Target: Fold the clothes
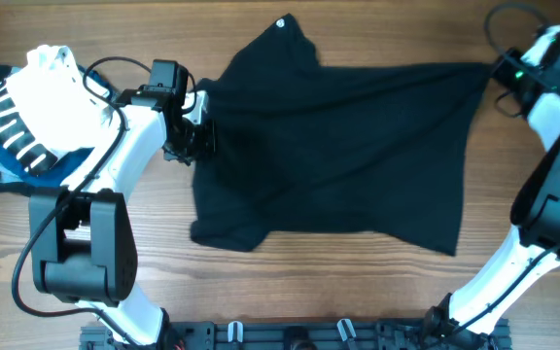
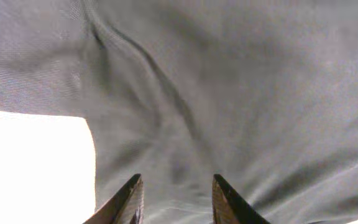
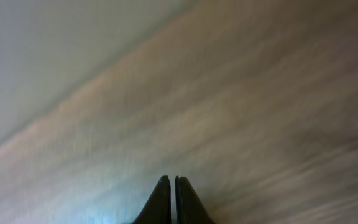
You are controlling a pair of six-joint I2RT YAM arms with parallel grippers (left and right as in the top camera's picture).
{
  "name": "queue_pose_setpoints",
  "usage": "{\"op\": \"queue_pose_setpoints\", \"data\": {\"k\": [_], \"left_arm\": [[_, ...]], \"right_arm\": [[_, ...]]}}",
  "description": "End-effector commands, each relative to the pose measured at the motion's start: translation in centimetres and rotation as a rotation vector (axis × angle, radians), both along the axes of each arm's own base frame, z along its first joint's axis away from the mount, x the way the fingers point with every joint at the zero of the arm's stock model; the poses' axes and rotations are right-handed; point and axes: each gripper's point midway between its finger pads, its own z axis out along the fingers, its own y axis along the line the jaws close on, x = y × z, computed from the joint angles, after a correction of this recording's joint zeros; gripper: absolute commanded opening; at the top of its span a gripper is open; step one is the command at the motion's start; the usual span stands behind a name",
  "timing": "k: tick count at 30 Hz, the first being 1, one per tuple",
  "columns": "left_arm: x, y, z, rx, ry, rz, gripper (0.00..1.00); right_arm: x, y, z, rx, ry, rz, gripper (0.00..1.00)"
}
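Observation:
The black T-shirt (image 1: 338,146) lies spread on the wooden table, its neck tag (image 1: 282,22) at the far edge. My left gripper (image 1: 199,136) is at the shirt's left edge. In the left wrist view its jaws (image 2: 176,186) are open, with shirt fabric (image 2: 229,93) right under and between them. My right gripper (image 1: 501,70) is at the shirt's far right corner. In the right wrist view its jaws (image 3: 170,183) are shut over a blurred wood surface. No fabric shows between the fingers there.
A white garment (image 1: 61,92) and a navy white-striped garment (image 1: 8,126) are piled at the table's left, beside the left arm. Bare wood (image 1: 358,282) lies in front of the shirt. The arm bases stand at the front edge.

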Motion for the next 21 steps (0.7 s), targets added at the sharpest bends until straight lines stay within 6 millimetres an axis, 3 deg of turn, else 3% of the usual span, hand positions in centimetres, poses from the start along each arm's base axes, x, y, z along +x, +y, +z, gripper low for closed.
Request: {"op": "queue_pose_setpoints", "data": {"k": [1, 3, 4, 9, 13, 18, 21], "left_arm": [[0.6, -0.1, 0.3, 0.002, -0.034, -0.011, 0.42], [0.9, -0.1, 0.4, 0.001, -0.046, -0.011, 0.45], [1.0, -0.1, 0.5, 0.001, -0.050, -0.011, 0.46], [2.3, -0.3, 2.5, -0.005, -0.094, -0.010, 0.47], [3.7, -0.1, 6.4, -0.012, -0.164, -0.003, 0.46], [3.7, 1.3, 11.4, -0.016, -0.225, 0.033, 0.46], [2.4, 2.9, 13.1, -0.011, -0.224, 0.070, 0.47]], "right_arm": [[0.2, -1.5, 3.4, -0.017, -0.056, -0.017, 0.53], [-0.3, -1.3, 3.4, 0.010, -0.044, 0.001, 0.75], [-0.6, -0.9, 3.5, 0.031, -0.043, 0.022, 0.76], [-2.7, 1.8, 5.8, 0.149, -0.019, 0.118, 0.75], [-5.9, 4.1, 8.5, 0.215, 0.048, 0.135, 0.74], [-11.6, 6.7, 10.8, 0.283, 0.190, 0.102, 0.75], [-15.9, 7.4, 10.1, 0.293, 0.351, 0.032, 0.76]]}}
